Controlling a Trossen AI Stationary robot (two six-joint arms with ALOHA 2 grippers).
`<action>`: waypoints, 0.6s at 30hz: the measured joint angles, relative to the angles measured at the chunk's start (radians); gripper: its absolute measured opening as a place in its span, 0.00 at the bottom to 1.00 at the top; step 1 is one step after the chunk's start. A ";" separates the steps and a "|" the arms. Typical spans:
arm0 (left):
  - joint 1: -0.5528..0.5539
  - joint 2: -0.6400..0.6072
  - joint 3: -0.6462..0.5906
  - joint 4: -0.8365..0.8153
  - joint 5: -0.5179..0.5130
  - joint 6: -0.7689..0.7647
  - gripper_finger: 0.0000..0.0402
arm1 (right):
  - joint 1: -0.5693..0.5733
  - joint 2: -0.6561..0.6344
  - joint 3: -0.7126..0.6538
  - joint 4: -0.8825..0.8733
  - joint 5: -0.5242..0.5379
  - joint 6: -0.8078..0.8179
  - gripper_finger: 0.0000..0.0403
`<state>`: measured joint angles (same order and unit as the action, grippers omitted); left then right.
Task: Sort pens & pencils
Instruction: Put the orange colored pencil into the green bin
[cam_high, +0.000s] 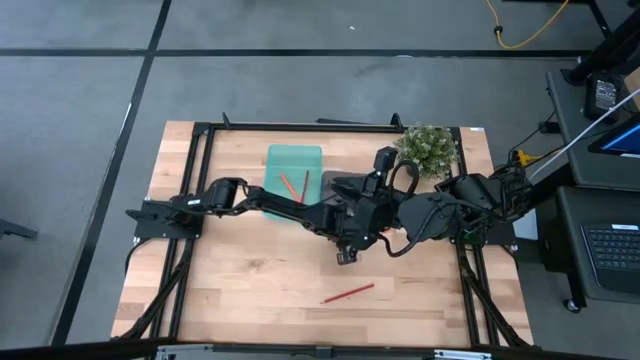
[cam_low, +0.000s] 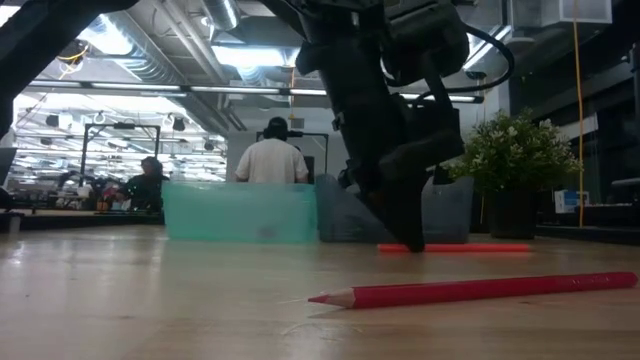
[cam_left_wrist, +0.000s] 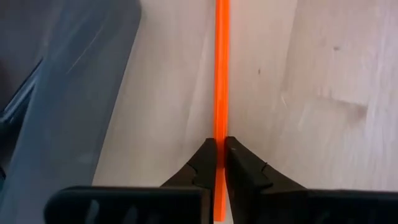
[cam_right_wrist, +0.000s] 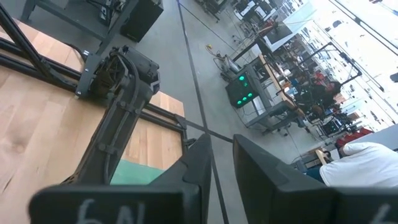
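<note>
An orange pencil (cam_left_wrist: 219, 68) lies flat on the wood beside the grey tray. My left gripper (cam_left_wrist: 219, 149) is shut on it; in the low view (cam_low: 410, 238) it stands on that pencil (cam_low: 470, 247). A red pencil (cam_high: 348, 293) lies alone nearer the table's near edge, also seen in the low view (cam_low: 470, 290). Two orange-red pencils (cam_high: 293, 184) lie in the teal tray (cam_high: 280, 160). My right gripper (cam_right_wrist: 222, 165) hovers above the trays, level, pointing toward the table's left, its fingers a narrow gap apart with nothing seen between them. My left gripper pinches the orange pencil (cam_left_wrist: 219, 134) between its two fingers, which lie across it. It comes from above, pointing down. The hold is near one end (cam_low: 392, 247), and the rest runs toward the table's right. The pencil lies on the table.
The grey tray (cam_left_wrist: 68, 93) stands right beside the held pencil, with the teal tray (cam_low: 240, 212) to its left. A potted plant (cam_high: 428, 148) stands at the far right. Both arms cross over the table's middle. Bare wood lies around the red pencil. People show in the room behind.
</note>
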<state>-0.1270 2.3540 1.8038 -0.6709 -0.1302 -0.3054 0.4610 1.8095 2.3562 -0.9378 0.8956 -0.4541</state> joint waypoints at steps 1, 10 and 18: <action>-0.004 0.000 0.000 -0.006 -0.003 -0.002 0.04 | 0.000 0.000 0.000 0.000 0.000 0.000 0.17; -0.012 -0.001 0.000 -0.018 -0.013 -0.005 0.04 | 0.000 0.000 0.000 0.007 0.001 0.000 0.17; -0.024 -0.004 0.036 -0.074 -0.030 0.010 0.04 | 0.000 0.000 0.000 0.006 0.003 0.000 0.17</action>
<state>-0.1510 2.3498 1.8400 -0.7449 -0.1601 -0.2951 0.4610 1.8095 2.3562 -0.9316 0.8986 -0.4541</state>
